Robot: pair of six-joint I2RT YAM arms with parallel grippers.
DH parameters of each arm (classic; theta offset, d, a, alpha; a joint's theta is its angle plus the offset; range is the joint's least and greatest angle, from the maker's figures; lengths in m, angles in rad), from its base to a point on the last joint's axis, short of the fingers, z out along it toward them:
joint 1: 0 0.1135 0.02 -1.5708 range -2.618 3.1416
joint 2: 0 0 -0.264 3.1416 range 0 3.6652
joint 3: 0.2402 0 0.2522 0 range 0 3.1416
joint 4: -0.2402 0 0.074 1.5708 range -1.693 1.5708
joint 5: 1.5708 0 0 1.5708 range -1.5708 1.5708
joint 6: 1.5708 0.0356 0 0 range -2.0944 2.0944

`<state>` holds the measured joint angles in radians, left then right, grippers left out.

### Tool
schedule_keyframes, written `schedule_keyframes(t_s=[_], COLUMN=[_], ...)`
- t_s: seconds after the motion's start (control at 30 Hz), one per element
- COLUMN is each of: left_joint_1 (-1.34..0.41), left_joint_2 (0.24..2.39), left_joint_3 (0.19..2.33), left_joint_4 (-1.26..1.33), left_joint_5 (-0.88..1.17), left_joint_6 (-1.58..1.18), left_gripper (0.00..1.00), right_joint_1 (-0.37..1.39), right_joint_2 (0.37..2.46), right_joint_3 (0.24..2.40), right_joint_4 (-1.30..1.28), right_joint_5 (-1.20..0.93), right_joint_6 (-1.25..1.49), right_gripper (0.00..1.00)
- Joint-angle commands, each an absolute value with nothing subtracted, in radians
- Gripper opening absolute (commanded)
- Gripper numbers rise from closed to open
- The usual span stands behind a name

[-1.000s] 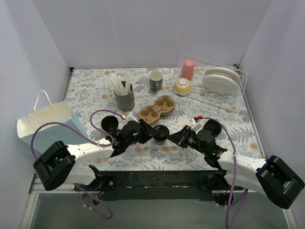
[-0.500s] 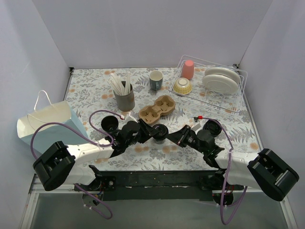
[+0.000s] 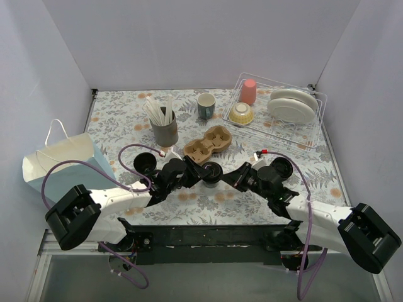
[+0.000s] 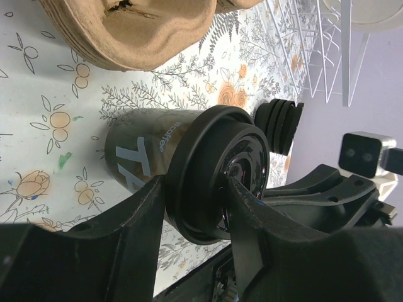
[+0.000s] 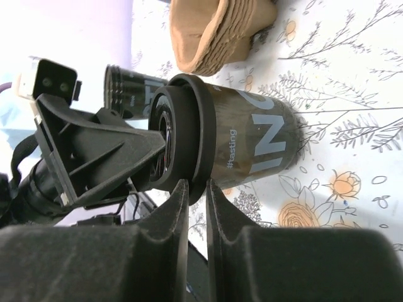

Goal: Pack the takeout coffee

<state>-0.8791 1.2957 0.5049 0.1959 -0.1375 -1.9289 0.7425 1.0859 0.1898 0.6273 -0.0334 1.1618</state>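
One lidded takeout cup, a stack of open cups and a stack of black lids stand on the flowered table (image 3: 119, 113). The open cups on the left and the lids on the right stand free and well apart. The lidded cup (image 3: 211, 171) stands between them, just near of the one brown pulp carrier (image 3: 208, 143), and both arms meet at it. The left gripper (image 4: 195, 211) has a finger on either side of the lid, clamped on its rim. The right gripper (image 5: 197, 195) reaches in from the right, its fingers (image 5: 170, 207) almost together and pinching the lid's edge. Far of the carrier stand one grey cup of white straws (image 3: 164, 129) and one grey-green mug (image 3: 206, 105). At far right, one wire rack (image 3: 308, 135) holds one pink tumbler (image 3: 249, 91), one yellowish bowl (image 3: 241, 113) and white plates (image 3: 293, 104), whose number I cannot tell. One pale blue paper bag (image 3: 63, 160) sits at the left edge.
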Motion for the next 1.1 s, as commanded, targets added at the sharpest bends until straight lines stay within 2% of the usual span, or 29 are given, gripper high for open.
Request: schedule_keyframes(t_s=[0.0, 0.03, 0.1, 0.17, 0.37, 0.5, 0.6, 0.73, 0.83, 1.07], left_joint_1=[-0.917, -0.917, -0.917, -0.917, -0.917, -0.917, -0.919, -0.919, -0.919, -0.916], left_joint_2=[1.396, 1.394, 1.393, 1.400, 1.416, 1.420, 1.422, 1.420, 1.416, 1.391], left_joint_3=[0.425, 0.423, 0.423, 0.425, 0.402, 0.405, 0.419, 0.439, 0.445, 0.463], left_joint_4=[-0.161, -0.161, -0.161, -0.160, -0.143, -0.137, -0.146, -0.163, -0.164, -0.189], left_joint_5=[-0.011, -0.012, -0.015, -0.015, -0.008, -0.008, -0.009, -0.012, -0.008, -0.011], left_joint_6=[-1.844, -1.845, -1.847, -1.848, -1.856, -1.855, -1.844, -1.822, -1.812, -1.786], left_gripper=[0.39, 0.39, 0.39, 0.39, 0.39, 0.39, 0.39, 0.40, 0.40, 0.42], right_joint_1=[0.735, 0.735, 0.735, 0.735, 0.735, 0.735, 0.735, 0.735, 0.735, 0.706], right_joint_2=[1.103, 1.101, 1.109, 1.158, 1.262, 1.252, 1.221, 1.099, 1.031, 0.966], right_joint_3=[0.241, 0.259, 0.247, 0.210, 0.150, 0.172, 0.210, 0.311, 0.388, 0.501], right_joint_4=[0.150, 0.150, 0.245, 0.378, 0.511, 0.482, 0.442, 0.278, 0.197, 0.092], right_joint_5=[0.144, 0.146, 0.129, 0.066, -0.017, -0.006, -0.006, -0.006, 0.031, 0.066], right_joint_6=[0.974, 0.968, 0.954, 0.948, 0.992, 0.982, 0.947, 0.864, 0.802, 0.637], right_gripper=[0.12, 0.06, 0.04, 0.05, 0.10, 0.12, 0.19, 0.33, 0.38, 0.39])
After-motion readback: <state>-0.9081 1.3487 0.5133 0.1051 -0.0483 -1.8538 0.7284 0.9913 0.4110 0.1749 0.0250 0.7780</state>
